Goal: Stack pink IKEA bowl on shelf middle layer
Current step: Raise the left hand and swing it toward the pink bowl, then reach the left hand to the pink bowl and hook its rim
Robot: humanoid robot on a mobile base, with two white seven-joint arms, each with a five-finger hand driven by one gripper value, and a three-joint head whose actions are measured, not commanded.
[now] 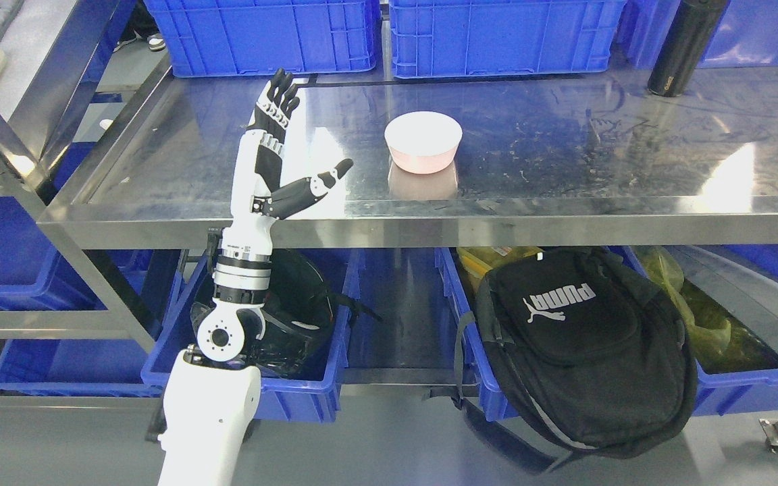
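A pink bowl (423, 142) stands upright on the steel shelf (564, 155), near the middle of its front half, with its reflection showing just below it. My left hand (298, 135) is raised over the shelf's front left part, well to the left of the bowl and not touching it. Its fingers point away from me and its thumb sticks out toward the bowl; it is open and holds nothing. The white left forearm (244, 250) rises from the bottom edge. No right arm shows.
Blue crates (264, 34) (500, 34) line the back of the shelf, and a black bottle (685, 46) stands at the back right. Below, blue bins hold a black helmet (294, 304) and a black backpack (585, 344). Another steel rack (4, 142) stands at the left.
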